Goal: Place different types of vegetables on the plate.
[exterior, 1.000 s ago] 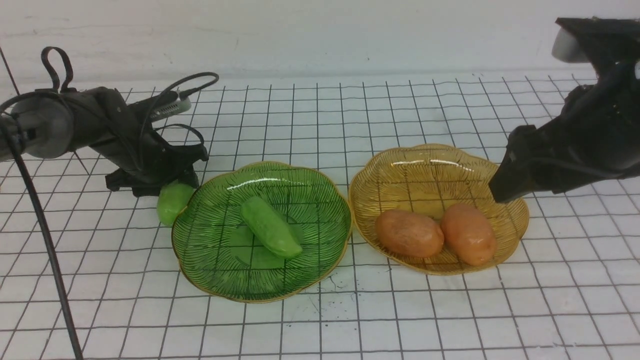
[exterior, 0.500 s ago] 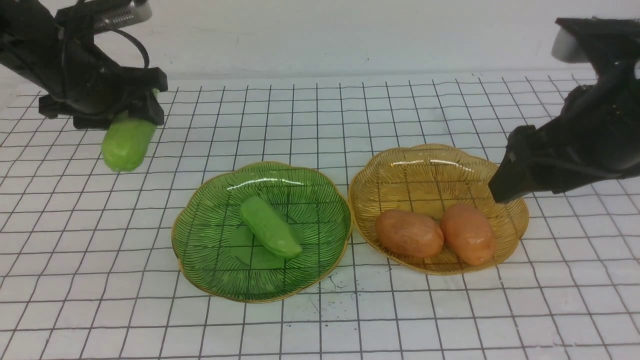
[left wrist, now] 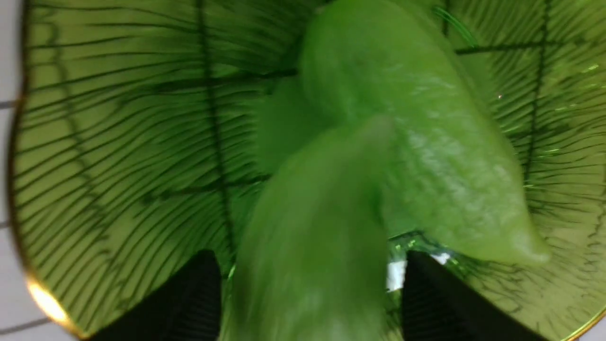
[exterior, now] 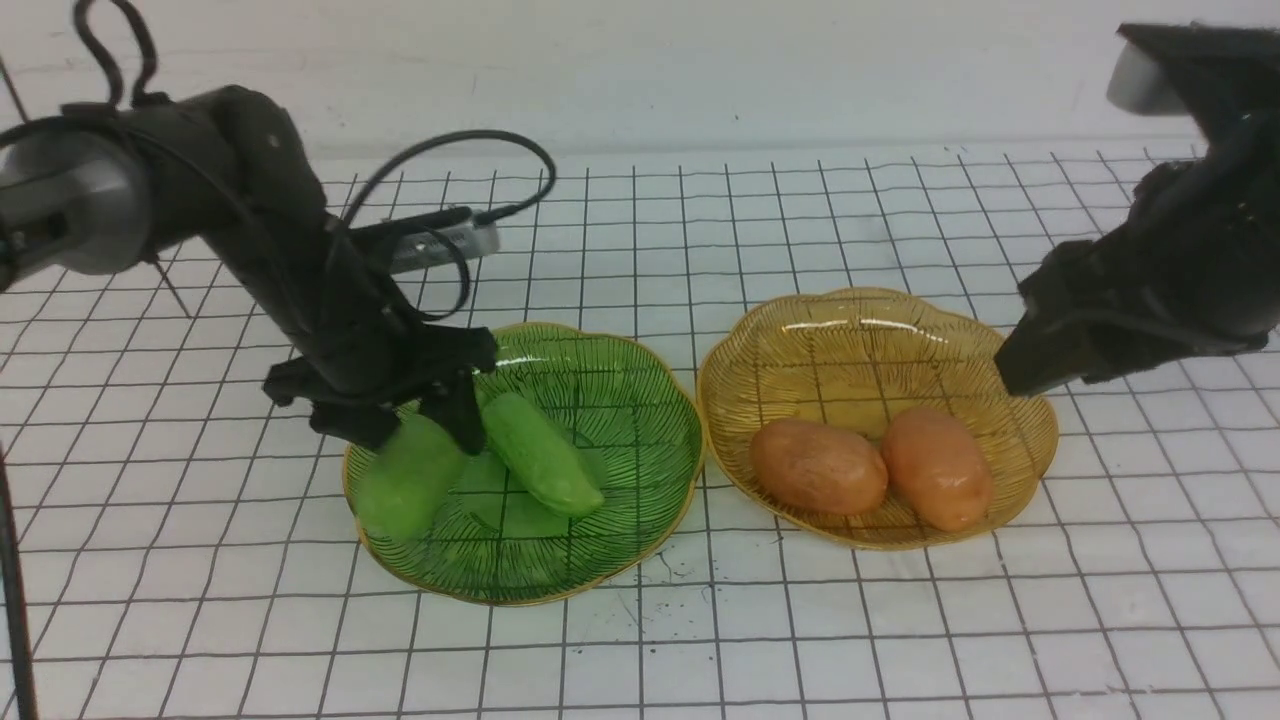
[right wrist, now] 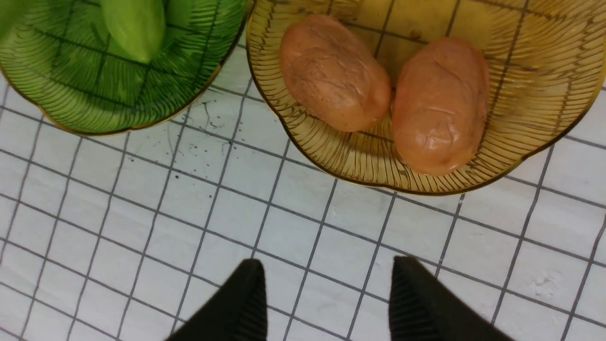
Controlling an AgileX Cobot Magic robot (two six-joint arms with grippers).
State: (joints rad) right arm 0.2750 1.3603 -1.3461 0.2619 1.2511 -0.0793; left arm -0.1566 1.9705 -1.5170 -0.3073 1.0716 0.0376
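My left gripper (exterior: 412,428) hangs over the left side of the green plate (exterior: 610,370), jaws spread wide. A light-green cucumber (exterior: 405,485) sits between and below the fingers, blurred, with a gap to each finger in the left wrist view (left wrist: 312,246). It reaches down to the plate's left rim. The second cucumber (exterior: 540,455) lies in the plate beside it and also shows in the left wrist view (left wrist: 426,142). Two orange-brown potatoes (exterior: 818,466) (exterior: 938,467) lie in the amber plate (exterior: 860,340). My right gripper (exterior: 1010,375) is open and empty above that plate's right rim.
The table is a white cloth with a black grid (exterior: 900,640). A white wall (exterior: 640,70) runs along the back. The two plates almost touch in the middle. In the right wrist view the open fingers (right wrist: 246,293) hang over bare cloth in front of the amber plate (right wrist: 544,71).
My left arm lifted the cucumber from the cloth left of the green plate, swung it up and back, then brought it down over the plate's left side, where the jaws have opened. The right arm barely moved.
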